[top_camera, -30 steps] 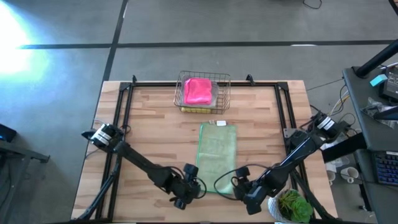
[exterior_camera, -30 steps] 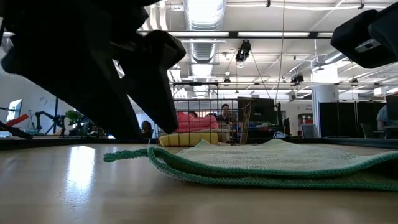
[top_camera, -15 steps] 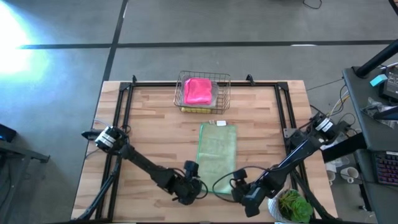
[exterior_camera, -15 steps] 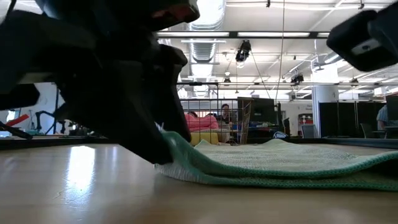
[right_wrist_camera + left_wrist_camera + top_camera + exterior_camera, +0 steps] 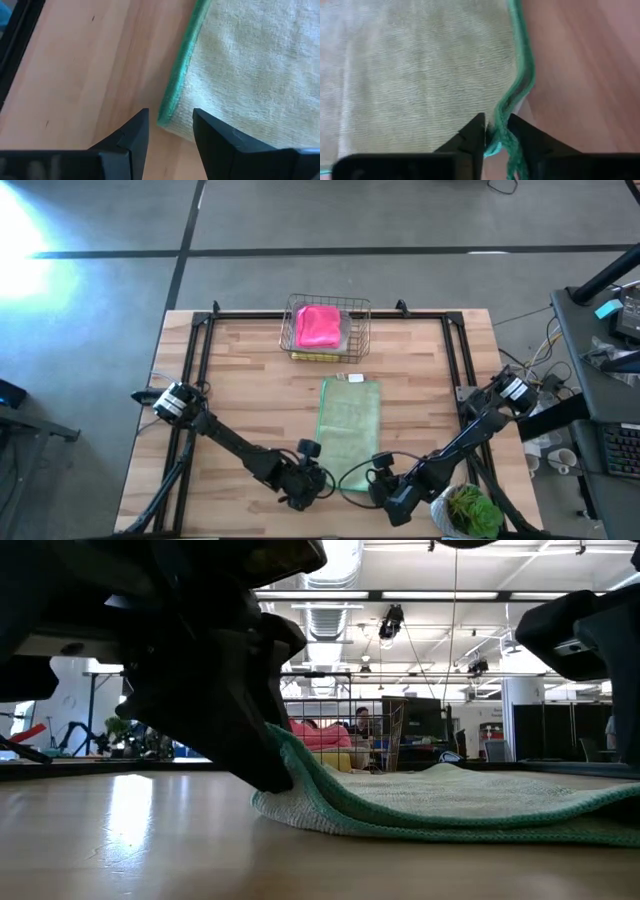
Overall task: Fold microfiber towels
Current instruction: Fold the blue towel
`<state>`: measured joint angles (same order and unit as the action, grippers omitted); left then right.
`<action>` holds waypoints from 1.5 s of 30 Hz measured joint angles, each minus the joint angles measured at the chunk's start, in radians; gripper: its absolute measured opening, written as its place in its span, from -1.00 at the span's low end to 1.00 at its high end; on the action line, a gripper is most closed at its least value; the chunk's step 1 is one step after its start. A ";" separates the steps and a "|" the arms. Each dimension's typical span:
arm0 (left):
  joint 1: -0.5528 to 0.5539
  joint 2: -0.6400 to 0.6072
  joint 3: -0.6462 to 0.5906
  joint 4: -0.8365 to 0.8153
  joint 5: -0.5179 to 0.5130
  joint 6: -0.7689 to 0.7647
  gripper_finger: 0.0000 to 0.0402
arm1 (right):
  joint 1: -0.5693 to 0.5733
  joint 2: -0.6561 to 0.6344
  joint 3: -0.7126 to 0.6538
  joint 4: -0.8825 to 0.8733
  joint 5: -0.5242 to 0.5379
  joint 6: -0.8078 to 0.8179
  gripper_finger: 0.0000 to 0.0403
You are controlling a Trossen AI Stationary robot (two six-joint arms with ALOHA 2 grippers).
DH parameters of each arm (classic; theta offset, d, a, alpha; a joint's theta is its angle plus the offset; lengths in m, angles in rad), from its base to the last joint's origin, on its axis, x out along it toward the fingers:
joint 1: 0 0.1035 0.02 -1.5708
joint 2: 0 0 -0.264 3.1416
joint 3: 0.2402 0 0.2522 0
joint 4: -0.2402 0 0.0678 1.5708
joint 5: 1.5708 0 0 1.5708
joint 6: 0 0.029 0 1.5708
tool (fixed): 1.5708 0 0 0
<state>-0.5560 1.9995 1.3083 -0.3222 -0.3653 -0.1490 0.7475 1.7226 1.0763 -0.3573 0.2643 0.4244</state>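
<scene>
The pale sage green towel (image 5: 349, 432) lies on the table (image 5: 250, 390) as a narrow doubled strip, its long axis running from the near edge toward the copper wire basket (image 5: 326, 330) — so we judge one fold done and a crosswise fold still due. In the basket we see the hot pink towel (image 5: 318, 326) folded on top of others, with a yellow edge (image 5: 315, 357) below. We have the left gripper (image 5: 495, 131) pinched on the strip's green-hemmed near corner. The right gripper (image 5: 170, 125) stands at the other near corner with its fingers apart, the hem between them but not yet clamped — that grip comes first, we think.
</scene>
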 joint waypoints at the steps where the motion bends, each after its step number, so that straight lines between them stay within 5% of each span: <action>1: 0.000 0.000 0.000 0.005 0.005 0.000 -0.71 | 0.000 0.000 0.000 0.000 0.000 -0.008 -0.29; 8: 0.000 0.000 0.000 0.011 0.007 0.000 -0.97 | -0.003 0.030 0.000 0.004 0.016 -0.074 -0.29; 21: 0.000 -0.001 0.000 0.027 0.029 -0.004 -0.98 | -0.020 0.082 0.007 0.004 0.019 -0.085 -0.44; 28: 0.000 -0.001 0.012 0.027 0.132 -0.115 -0.98 | -0.021 0.087 0.042 -0.014 -0.015 -0.081 -0.91; 36: -0.010 -0.006 0.054 0.026 0.307 -0.214 -0.98 | 0.001 0.089 0.119 -0.009 -0.089 -0.022 -0.95; 45: -0.036 -0.098 0.060 -0.036 0.361 -0.320 -0.98 | 0.054 0.089 0.249 -0.004 -0.112 0.201 -0.95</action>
<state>-0.5919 1.9019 1.3685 -0.3587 -0.0046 -0.4688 0.8011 1.8114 1.3251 -0.3617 0.1522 0.6257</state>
